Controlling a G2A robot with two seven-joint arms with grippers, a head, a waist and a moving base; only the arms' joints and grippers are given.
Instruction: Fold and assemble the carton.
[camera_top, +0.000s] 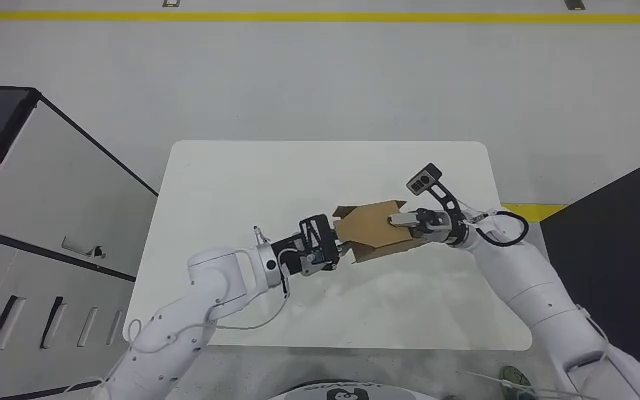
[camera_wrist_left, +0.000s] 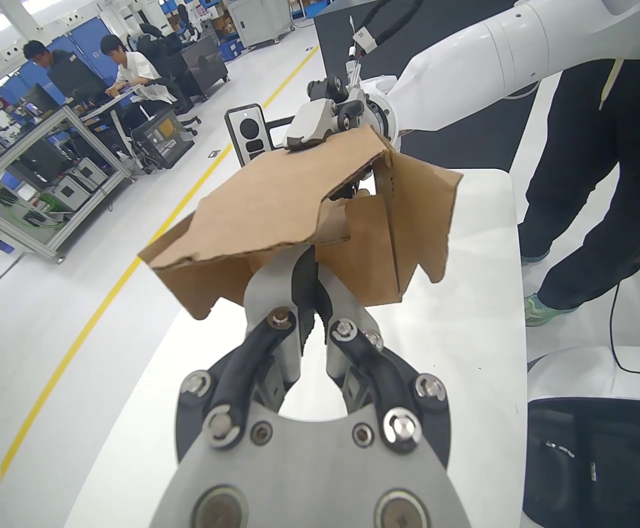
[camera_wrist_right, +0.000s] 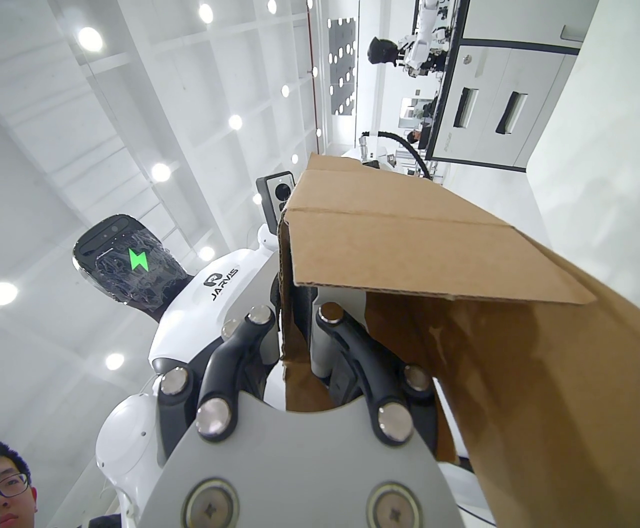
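Far left, a grey cabinet (camera_top: 60, 200) stands on the floor just off the table's left edge. A yellow line (camera_top: 300, 16) runs across the floor well beyond the far edge. The white table (camera_top: 300, 170) has rounded corners and lots of bare surface: a wide strip along the far side, another along the near side, and open room at the left end.

Moving in from the left, the left gripper (camera_top: 338, 246) is at the carton's left end. In the left wrist view, that gripper (camera_wrist_left: 306, 280) has its fingers (camera_wrist_left: 267, 295) drawn narrow, pinching a lower flap of the carton (camera_wrist_left: 270, 210).

And there is the carton (camera_top: 370, 230), plain brown card, held up off the table between the two arms, a little right of the middle and well in from every edge. Its top panel lies roughly level. Side flaps hang loose beneath it, and one flap (camera_wrist_left: 425, 215) splays out to the side with a jagged cut edge.

On the right end, the right gripper (camera_top: 410, 218) has hold too. In its own wrist view, the gripper (camera_wrist_right: 295, 310) has its fingers (camera_wrist_right: 324, 350) closed either side of an upright carton wall (camera_wrist_right: 425, 240).

Past the table's right edge stands a dark panel (camera_top: 600, 220).
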